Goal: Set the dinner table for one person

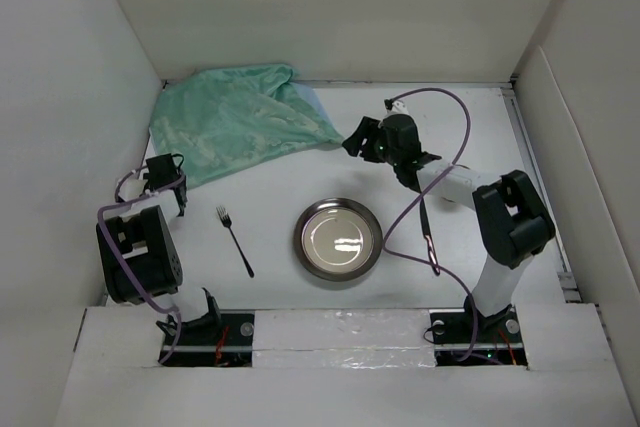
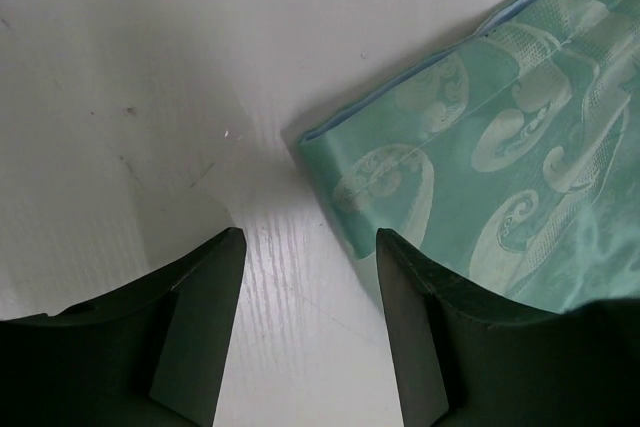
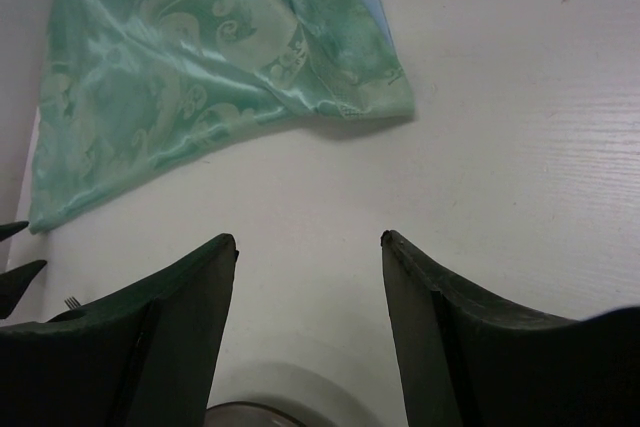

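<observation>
The white dinner table (image 1: 470, 137) carries a crumpled teal-green cloth (image 1: 235, 119) at the back left, a dark fork (image 1: 236, 241) and a round metal plate (image 1: 338, 239) near the front. My left gripper (image 1: 172, 183) hangs open over bare table just beside the cloth's near-left corner (image 2: 480, 167); its jaws (image 2: 308, 237) hold nothing. My right gripper (image 1: 352, 137) is open too, a short way from the cloth's right corner (image 3: 380, 87). Between its fingertips (image 3: 308, 239) there is only table. The plate's rim (image 3: 250, 412) shows just below them.
White walls close in the table on the left, back and right. The right arm's purple cable (image 1: 430, 247) loops down beside the plate. The fork's tines (image 3: 72, 301) peek out at the left of the right wrist view.
</observation>
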Robot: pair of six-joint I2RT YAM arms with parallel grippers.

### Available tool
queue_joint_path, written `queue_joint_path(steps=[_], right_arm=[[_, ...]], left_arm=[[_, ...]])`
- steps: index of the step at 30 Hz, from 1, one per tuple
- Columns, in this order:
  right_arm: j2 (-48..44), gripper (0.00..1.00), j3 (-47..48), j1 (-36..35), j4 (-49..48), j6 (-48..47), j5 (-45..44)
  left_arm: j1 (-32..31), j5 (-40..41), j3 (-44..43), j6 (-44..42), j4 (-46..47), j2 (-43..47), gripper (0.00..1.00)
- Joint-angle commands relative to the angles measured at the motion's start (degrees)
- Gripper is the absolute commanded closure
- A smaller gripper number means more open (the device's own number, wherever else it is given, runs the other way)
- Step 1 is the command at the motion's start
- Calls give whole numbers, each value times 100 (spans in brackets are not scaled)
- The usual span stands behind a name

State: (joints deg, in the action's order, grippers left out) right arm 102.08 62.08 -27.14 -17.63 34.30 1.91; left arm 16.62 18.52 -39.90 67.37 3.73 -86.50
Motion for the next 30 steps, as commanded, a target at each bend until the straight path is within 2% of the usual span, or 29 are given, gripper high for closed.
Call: queue_joint_path(steps=[1, 7, 10, 11, 14, 19, 20, 21, 28, 30], right_arm=[[127, 34, 58, 94, -364, -12, 116], [242, 34, 76, 209, -470, 41, 222], [259, 34, 58, 261, -487, 41, 239], [294, 34, 49, 314, -505, 50, 257], [365, 34, 67, 314, -514, 59, 292], [470, 34, 76, 419, -522, 59, 301], [470, 34, 58, 420, -531, 50, 275], [462, 34, 23, 420, -531, 50, 266], [532, 32, 119, 420, -505, 15, 266], [672, 25, 207, 420, -487, 24, 371]], left_arm=[[16, 38, -290, -66, -215, -69, 48], [-36, -77, -659, -49, -267, -419, 49], [-89, -103, -844, -93, -355, -639, 53], [-89, -112, -853, -84, -355, -658, 61], [-89, -138, -774, -128, -172, -631, 75], [-28, -147, -861, -347, -100, -666, 86], [33, -226, -888, -417, -31, -684, 95], [34, -226, -897, -514, 14, -702, 99], [34, -200, -1117, -1129, -48, -694, 100], [34, -261, -1020, -1226, 40, -606, 100]])
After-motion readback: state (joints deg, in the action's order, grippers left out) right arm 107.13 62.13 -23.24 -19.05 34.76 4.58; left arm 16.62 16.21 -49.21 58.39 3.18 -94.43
